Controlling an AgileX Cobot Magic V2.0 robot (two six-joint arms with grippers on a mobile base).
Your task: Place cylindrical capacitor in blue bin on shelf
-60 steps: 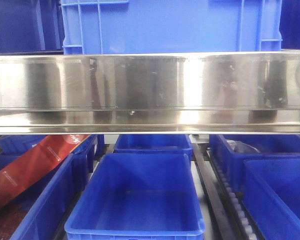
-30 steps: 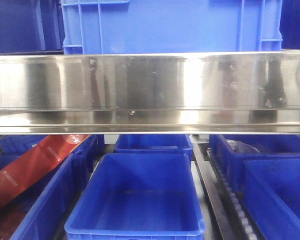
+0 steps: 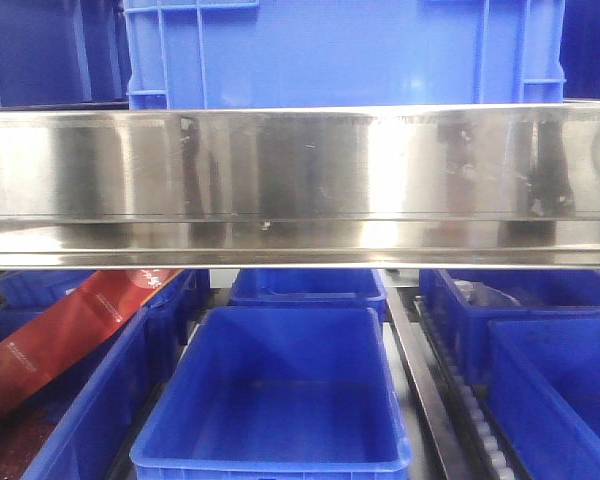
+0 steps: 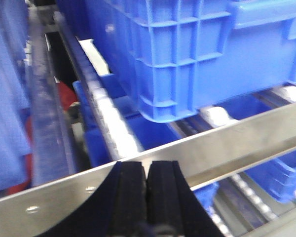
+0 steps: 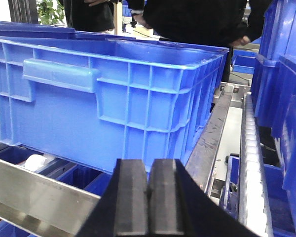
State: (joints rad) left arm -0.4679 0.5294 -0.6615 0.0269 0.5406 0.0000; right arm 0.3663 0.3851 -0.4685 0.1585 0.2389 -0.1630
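1. Left claw (image 4: 147,190): pads pressed together, nothing visible between them, at the shelf (image 4: 237,140) rail.
2. Right claw (image 5: 148,197): likewise closed, facing a blue crate (image 5: 113,98).
3. Capacitor: not visible.

Shelf (image 3: 300,180), stainless-steel rack with roller tracks (image 4: 113,128): large blue crate (image 3: 340,50) on upper level, open blue bins (image 3: 280,400) below.

Crate (image 3: 340,50) on shelf (image 3: 300,185); bin (image 3: 275,400) below, centre.

Each end effector (image 4: 147,197) (image 5: 148,197) has two thick, black, foam-like fingers.
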